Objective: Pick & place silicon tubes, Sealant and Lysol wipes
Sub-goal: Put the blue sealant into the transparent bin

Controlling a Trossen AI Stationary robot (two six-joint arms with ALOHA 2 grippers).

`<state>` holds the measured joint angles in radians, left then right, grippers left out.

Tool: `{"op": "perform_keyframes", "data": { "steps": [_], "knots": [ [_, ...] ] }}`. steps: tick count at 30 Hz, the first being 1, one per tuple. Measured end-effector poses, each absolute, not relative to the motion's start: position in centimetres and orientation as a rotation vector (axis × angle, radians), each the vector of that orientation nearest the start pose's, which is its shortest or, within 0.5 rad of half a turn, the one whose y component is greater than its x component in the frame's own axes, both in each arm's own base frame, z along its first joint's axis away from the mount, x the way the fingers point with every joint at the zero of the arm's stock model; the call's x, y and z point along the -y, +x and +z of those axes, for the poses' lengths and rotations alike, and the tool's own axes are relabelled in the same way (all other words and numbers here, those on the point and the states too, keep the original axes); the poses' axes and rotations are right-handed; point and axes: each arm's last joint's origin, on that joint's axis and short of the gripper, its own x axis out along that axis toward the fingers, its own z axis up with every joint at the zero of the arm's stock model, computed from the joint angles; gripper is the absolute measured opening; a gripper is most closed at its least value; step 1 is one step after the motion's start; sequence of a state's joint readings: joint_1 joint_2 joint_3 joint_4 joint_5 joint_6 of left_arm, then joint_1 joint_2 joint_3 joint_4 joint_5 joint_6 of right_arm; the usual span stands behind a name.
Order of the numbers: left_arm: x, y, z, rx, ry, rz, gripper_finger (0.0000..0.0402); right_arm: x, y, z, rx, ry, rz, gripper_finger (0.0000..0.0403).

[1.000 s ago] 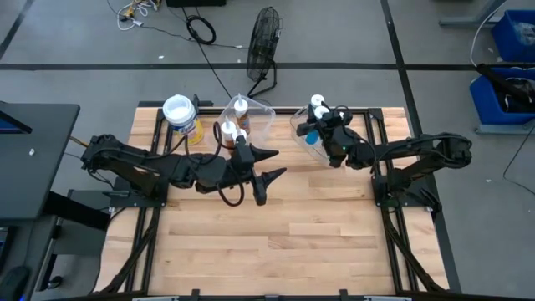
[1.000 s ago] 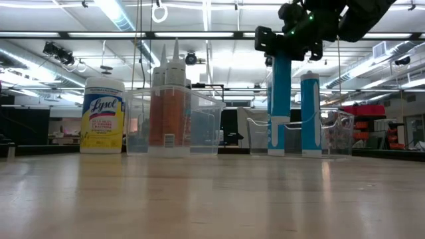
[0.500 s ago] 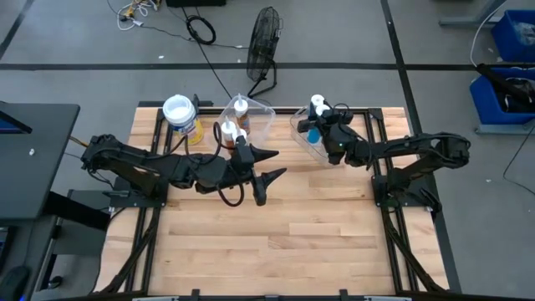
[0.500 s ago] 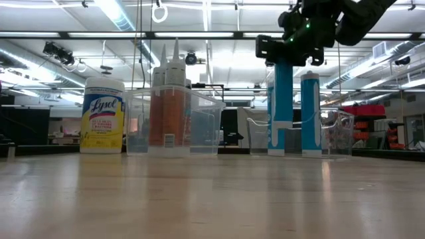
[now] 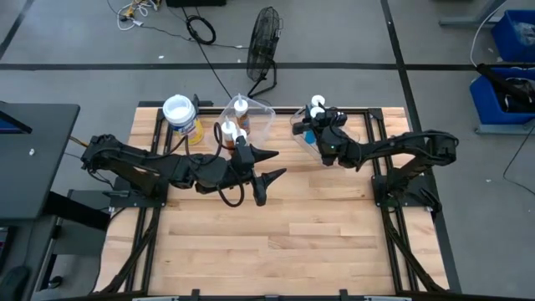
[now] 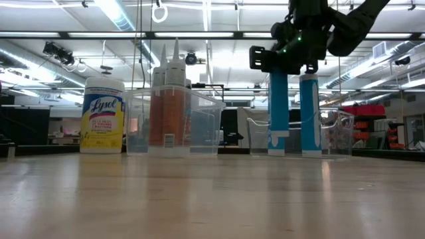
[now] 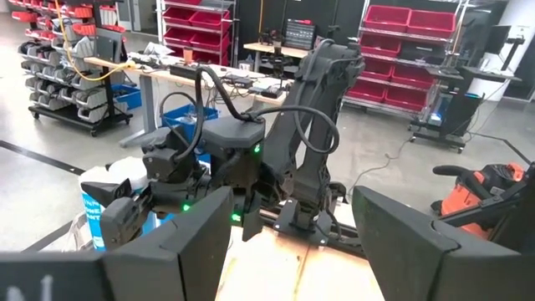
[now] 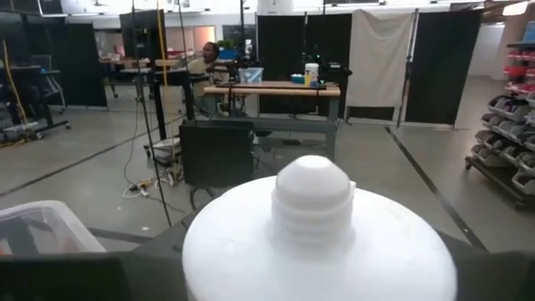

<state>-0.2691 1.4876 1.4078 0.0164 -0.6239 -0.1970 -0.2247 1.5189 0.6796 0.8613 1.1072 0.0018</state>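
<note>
My right gripper (image 6: 285,56) is shut on the top of a blue sealant tube (image 6: 279,106), whose lower end is inside the right clear bin (image 6: 339,133). A second blue tube (image 6: 310,113) stands upright in that bin. Orange-brown silicon tubes (image 6: 169,109) stand in the left clear bin (image 6: 206,126). The yellow Lysol wipes canister (image 6: 102,116) stands on its base on the table at the far left. My left gripper (image 5: 274,165) waits open above the middle of the table, holding nothing. My right gripper pinches the blue tube just below its white cap (image 8: 313,234), one dark finger (image 8: 67,280) on each side. The fingers come in level from the table's right and lie across the tube. The tube hangs upright below them. I cannot tell whether its foot (image 6: 279,149) touches the bin floor.
A black fan (image 5: 263,42) stands on the floor beyond the table's far edge. The near half of the wooden table (image 5: 276,242) is free room. A person (image 8: 205,58) sits at a desk far off in the room.
My right gripper has gone down and a little toward the table's left with the blue tube. The tube has stayed upright and has sunk deeper into the right clear bin.
</note>
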Motion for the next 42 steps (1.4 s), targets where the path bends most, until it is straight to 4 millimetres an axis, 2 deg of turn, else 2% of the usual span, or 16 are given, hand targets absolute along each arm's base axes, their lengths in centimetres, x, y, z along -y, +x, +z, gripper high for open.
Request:
{"op": "perform_keyframes", "data": {
  "steps": [17,33,38,42],
  "knots": [
    [7.4,33.0,40.0,-0.032,-0.162,0.36,0.025,9.4,28.3,22.2,-0.002,-0.01,-1.363,0.0206],
    [7.4,33.0,40.0,-0.032,-0.162,0.36,0.025,9.1,28.6,22.8,-0.001,-0.1,-1.256,0.0206],
    [7.4,33.0,40.0,-0.032,-0.162,0.36,0.025,8.8,28.1,24.1,0.017,-0.121,-1.244,0.0206],
    [7.4,33.0,40.0,-0.032,-0.162,0.36,0.025,8.2,27.3,26.0,0.07,-0.127,-1.199,0.0206]
  ]
}}
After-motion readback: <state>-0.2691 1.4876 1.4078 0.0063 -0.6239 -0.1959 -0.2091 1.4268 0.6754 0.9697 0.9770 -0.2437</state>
